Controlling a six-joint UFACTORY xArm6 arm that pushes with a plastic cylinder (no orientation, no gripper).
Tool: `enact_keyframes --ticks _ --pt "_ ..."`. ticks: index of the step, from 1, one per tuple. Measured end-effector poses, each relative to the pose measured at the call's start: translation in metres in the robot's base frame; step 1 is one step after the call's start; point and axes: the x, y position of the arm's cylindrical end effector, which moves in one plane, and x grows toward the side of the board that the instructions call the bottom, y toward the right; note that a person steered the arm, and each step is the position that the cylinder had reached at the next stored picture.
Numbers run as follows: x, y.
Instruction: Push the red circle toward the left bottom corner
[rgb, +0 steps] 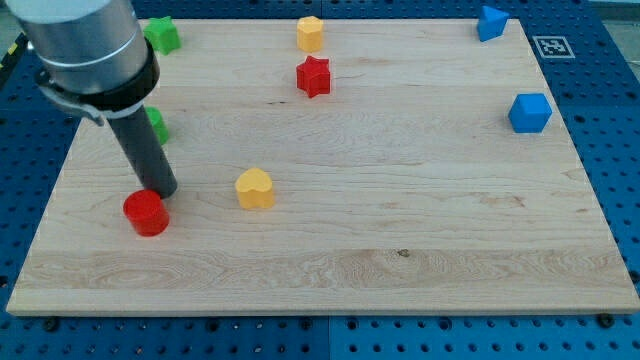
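So my tip (160, 190) is down on the board (400, 240), sitting right at the upper-right edge of the red circle (146, 212), looks like touching; it's just a bare rod, nothing to open or hold. The circle's already in the view's left part, lowish, but the bottom-left corner is still a bit off; I'd call this mid-push. The next move needs a shove down and to the left, kept centred so the circle doesn't slip sideways. The yellow heart (255, 188) sits to the right, out of the way; a green block (155, 124) hides behind the rod.
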Motion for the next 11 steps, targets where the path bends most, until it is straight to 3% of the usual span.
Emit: enact_keyframes --ticks 3,7,11 --pt "0.026 0.026" --pt "0.029 -0.029" --pt "0.051 -0.035"
